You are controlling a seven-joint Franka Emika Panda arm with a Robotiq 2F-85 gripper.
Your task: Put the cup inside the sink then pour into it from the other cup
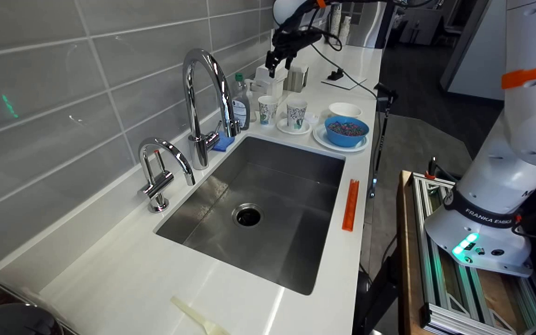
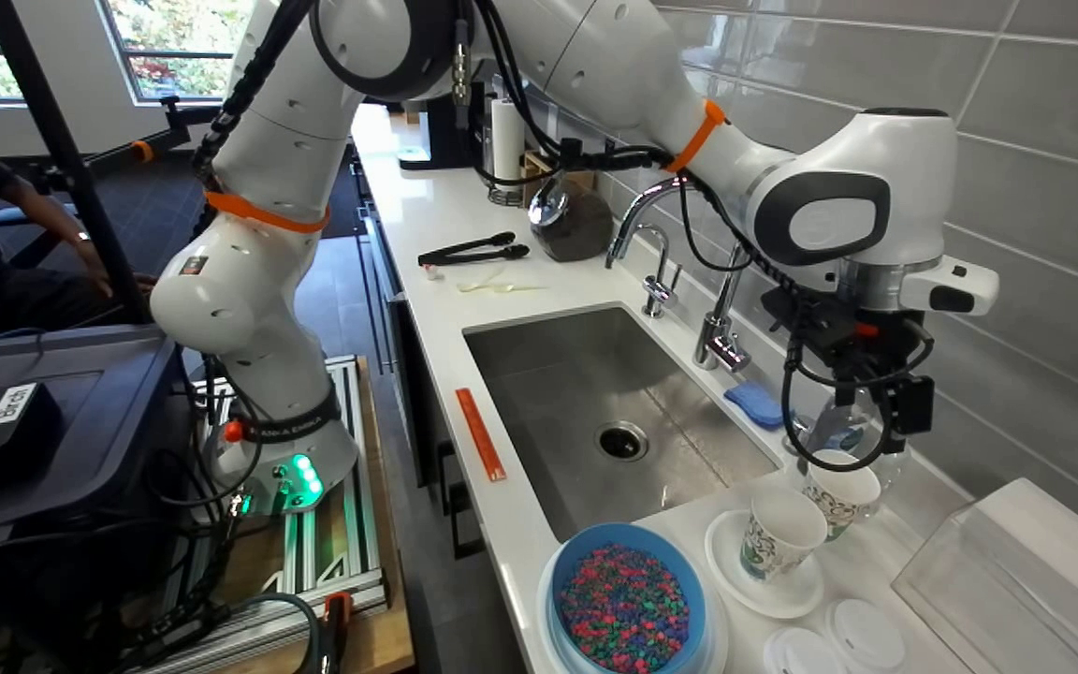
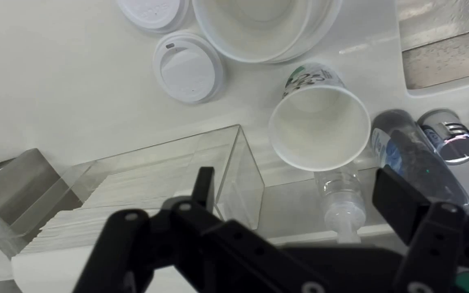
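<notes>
Two pale paper cups with a printed pattern stand upright behind the sink (image 1: 291, 228). One cup (image 1: 268, 109) rests on the counter near the wall; the other cup (image 1: 297, 115) sits on a small white plate (image 1: 288, 129). The wrist view shows the wall-side cup (image 3: 320, 130) tilted in perspective, its inside pale, beyond my fingertips; the plate's cup (image 3: 255, 28) is cut off at the top edge. My gripper (image 3: 301, 191) is open, its fingers wide apart with nothing between them. In an exterior view, the gripper (image 1: 280, 66) hangs above and behind the wall-side cup.
Close beside the cups are a dish-soap bottle (image 3: 417, 158), a clear pump bottle (image 3: 342, 195) and a clear box (image 3: 240, 179). White lids (image 3: 189, 69) lie nearby. A blue bowl (image 1: 345, 141) of coloured bits stands on a plate. A tall faucet (image 1: 200, 153) overhangs the sink.
</notes>
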